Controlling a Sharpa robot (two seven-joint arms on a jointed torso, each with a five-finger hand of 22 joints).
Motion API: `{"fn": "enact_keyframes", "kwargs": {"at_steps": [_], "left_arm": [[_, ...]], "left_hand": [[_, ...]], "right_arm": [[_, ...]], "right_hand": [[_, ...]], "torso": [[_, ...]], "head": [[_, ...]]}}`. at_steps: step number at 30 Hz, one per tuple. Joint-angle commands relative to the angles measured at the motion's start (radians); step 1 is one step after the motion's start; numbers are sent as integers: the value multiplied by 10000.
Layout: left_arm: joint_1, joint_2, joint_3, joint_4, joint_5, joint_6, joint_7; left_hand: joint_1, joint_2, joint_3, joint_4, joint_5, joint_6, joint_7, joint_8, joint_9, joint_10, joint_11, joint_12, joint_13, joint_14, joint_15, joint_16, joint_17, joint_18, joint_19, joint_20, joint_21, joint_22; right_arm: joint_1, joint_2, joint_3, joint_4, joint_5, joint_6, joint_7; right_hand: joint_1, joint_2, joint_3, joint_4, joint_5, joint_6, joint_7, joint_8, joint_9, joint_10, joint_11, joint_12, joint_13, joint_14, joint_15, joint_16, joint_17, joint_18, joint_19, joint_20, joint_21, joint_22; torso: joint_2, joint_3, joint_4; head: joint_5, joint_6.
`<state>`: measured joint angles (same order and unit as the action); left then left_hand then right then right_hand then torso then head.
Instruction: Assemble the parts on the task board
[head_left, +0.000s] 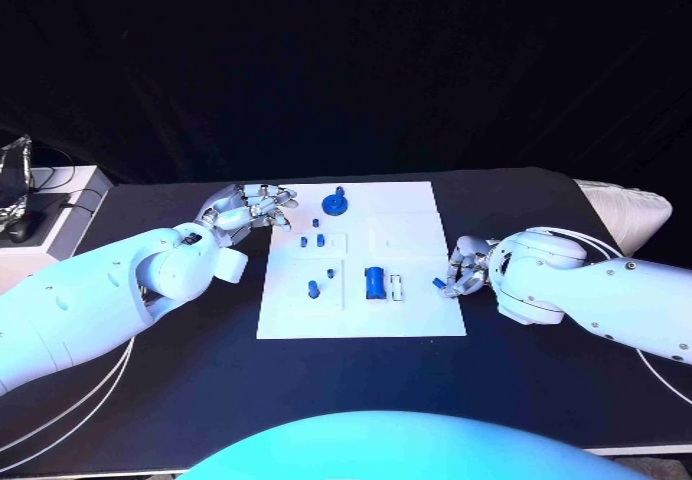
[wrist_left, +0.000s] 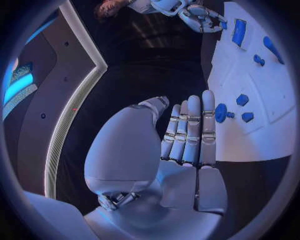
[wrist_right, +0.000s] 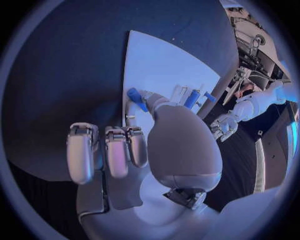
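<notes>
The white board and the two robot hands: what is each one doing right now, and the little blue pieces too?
task board: lies flat on the black table.
left hand: at the board's far left corner, fingers straight, holding nothing.
right hand: at the board's right edge, pinching a small blue part.
blue wheel-shaped part: on the board's far edge, not held.
long blue part: lies on the board, not held.

A white box (head_left: 58, 215) (cabled) beside the black table (head_left: 361, 390).

1 flat white rectangular task board (head_left: 411, 310) lies on 1 black table (head_left: 173, 380), carrying about 7 small blue plastic parts (head_left: 374, 282), flanked by 2 silver many-fingered hands (head_left: 248, 210).
</notes>
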<state>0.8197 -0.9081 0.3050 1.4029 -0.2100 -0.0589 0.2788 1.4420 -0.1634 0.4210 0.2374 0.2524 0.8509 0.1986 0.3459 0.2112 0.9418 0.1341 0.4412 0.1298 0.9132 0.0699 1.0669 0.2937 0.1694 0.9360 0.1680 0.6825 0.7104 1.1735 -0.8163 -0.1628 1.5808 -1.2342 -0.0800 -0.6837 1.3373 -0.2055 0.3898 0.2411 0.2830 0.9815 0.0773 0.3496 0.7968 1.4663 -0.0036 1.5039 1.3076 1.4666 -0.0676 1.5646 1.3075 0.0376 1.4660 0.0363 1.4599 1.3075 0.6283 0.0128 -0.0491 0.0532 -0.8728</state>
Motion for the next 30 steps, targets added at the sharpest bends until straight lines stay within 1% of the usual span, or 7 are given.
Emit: {"fn": "enact_keyframes", "kwargs": {"at_steps": [1, 4, 13, 16, 24, 27, 30], "left_arm": [[-6, 2, 9, 31, 67, 164, 26], [-7, -2, 9, 34, 67, 165, 21], [-7, -13, 9, 38, 65, 157, 14], [-7, -18, 9, 40, 62, 150, 11], [-7, -27, 9, 55, 54, 143, 3], [-7, -30, 9, 60, 52, 148, -4], [-7, -33, 9, 68, 49, 158, -17]], "left_hand": [[-62, 18, 43, -11, -18, -48, -8, -25, -15, -5, 25, 38, -16, -17, 32, -38, 16, 128, -50, 4, -59, -9], [-62, 18, 43, -11, -18, -48, -8, -25, -15, -5, 25, 38, -16, -17, 32, -38, 16, 128, -50, 4, -59, -9], [-60, 22, 48, -15, -17, -48, -8, -24, -15, -5, 25, 38, -17, -17, 31, -39, 17, 128, -49, 4, -60, -9], [-65, 33, 55, -13, -17, -47, -5, -23, -15, -5, 27, 39, -17, -17, 31, -39, 18, 129, -48, 4, -62, -10], [-65, 33, 55, -13, -17, -47, -5, -23, -15, -5, 27, 39, -17, -17, 31, -39, 18, 129, -48, 4, -62, -10], [-65, 33, 55, -13, -17, -47, -5, -23, -15, -5, 27, 39, -17, -17, 31, -39, 18, 129, -48, 4, -62, -10], [-65, 33, 55, -13, -17, -47, -5, -23, -15, -5, 27, 39, -17, -17, 31, -39, 18, 129, -48, 4, -62, -10]], "right_arm": [[-127, 2, -88, -79, -51, 189, -47], [-131, -16, -88, -70, 167, 91, -8], [-98, -101, -74, 115, 1075, -333, 182], [-13, -127, -57, 224, 1422, -456, 260], [326, -85, -34, 523, 2067, -842, 328], [394, -33, -32, 585, 2309, -992, 321], [451, 91, -31, 604, 2676, -1140, 312]], "right_hand": [[108, 108, 1119, -942, 500, 63, 63, -536, -342, 575, 88, -44, 2131, 1038, 57, 56, 2618, -186, 854, 26, 22, 2378], [33, 122, 1405, -1140, 842, 70, 99, -595, -377, 574, 117, -48, 2131, 1036, 81, 52, 2609, -185, 852, 49, 17, 2376], [-253, 151, 1751, -1307, 1200, 67, 127, -635, -380, 588, 140, -32, 2144, 1035, 103, 50, 2604, -184, 850, 72, 13, 2375], [-305, 162, 1819, -1356, 1297, 66, 129, -637, -374, 588, 141, -34, 2143, 1033, 104, 46, 2595, -183, 850, 74, 13, 2375], [-397, 162, 1900, -1434, 1436, 82, 130, -627, -357, 587, 143, -39, 2141, 1031, 104, 42, 2586, -179, 845, 76, -11, 2369], [-440, 149, 1903, -1439, 1451, 86, 131, -625, -353, 588, 144, -38, 2141, 1030, 105, 40, 2582, -178, 844, 77, -16, 2368], [-469, 141, 1902, -1439, 1454, 91, 129, -622, -351, 589, 144, -36, 2143, 1028, 106, 37, 2576, -176, 843, 78, -24, 2366]], "torso": [[4, -6, 2], [3, -10, 6], [-1, -4, 7], [-2, -11, 4], [-4, -19, 3], [-5, -17, 4], [-8, -23, 4]], "head": [[12, 2], [15, 2], [55, 2], [69, 2], [70, 2], [66, 2], [65, 2]]}}
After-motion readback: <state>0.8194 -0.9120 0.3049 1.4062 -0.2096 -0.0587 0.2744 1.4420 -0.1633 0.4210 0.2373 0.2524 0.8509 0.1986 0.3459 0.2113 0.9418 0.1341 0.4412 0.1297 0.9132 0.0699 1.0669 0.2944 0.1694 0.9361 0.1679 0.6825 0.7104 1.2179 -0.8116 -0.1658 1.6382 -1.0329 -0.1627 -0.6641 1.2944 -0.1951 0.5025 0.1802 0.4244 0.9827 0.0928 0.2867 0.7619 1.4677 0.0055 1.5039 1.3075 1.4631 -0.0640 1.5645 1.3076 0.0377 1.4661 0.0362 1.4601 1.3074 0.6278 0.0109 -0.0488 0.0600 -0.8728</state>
